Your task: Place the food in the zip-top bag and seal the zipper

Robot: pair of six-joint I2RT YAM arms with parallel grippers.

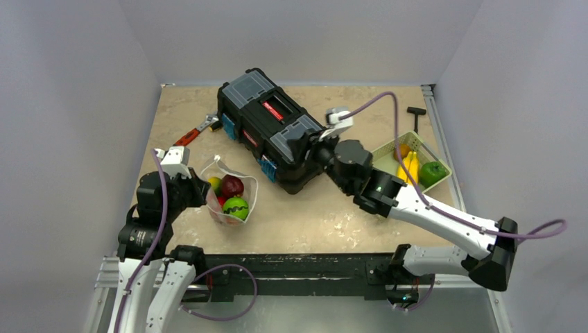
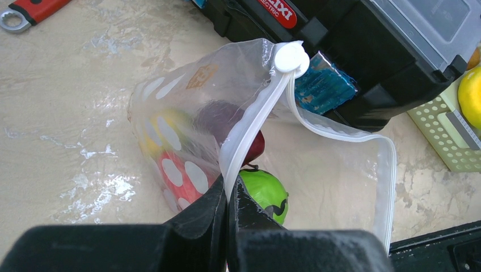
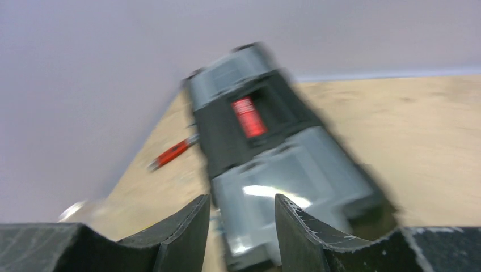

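Observation:
The zip-top bag point(image 1: 229, 195) stands open on the table left of centre, its mouth facing the arms. It holds a green fruit point(image 1: 236, 207), a dark red one point(image 1: 232, 185), a yellow one point(image 1: 215, 184) and a red one. My left gripper point(image 1: 201, 189) is shut on the bag's zipper strip point(image 2: 255, 122) at the near left corner point(image 2: 228, 190); the white slider point(image 2: 292, 58) sits at the far end. The green fruit point(image 2: 264, 190) shows through the mouth. My right gripper point(image 1: 305, 149) is open and empty above the toolbox's near end point(image 3: 243, 198).
A black toolbox point(image 1: 270, 128) lies diagonally behind the bag. A pale green basket point(image 1: 380, 150) at the right holds a yellow banana point(image 1: 409, 166), a green apple point(image 1: 433, 172) and an orange fruit. A red-handled wrench point(image 1: 191, 133) lies at back left, a black T-tool point(image 1: 416, 114) at back right.

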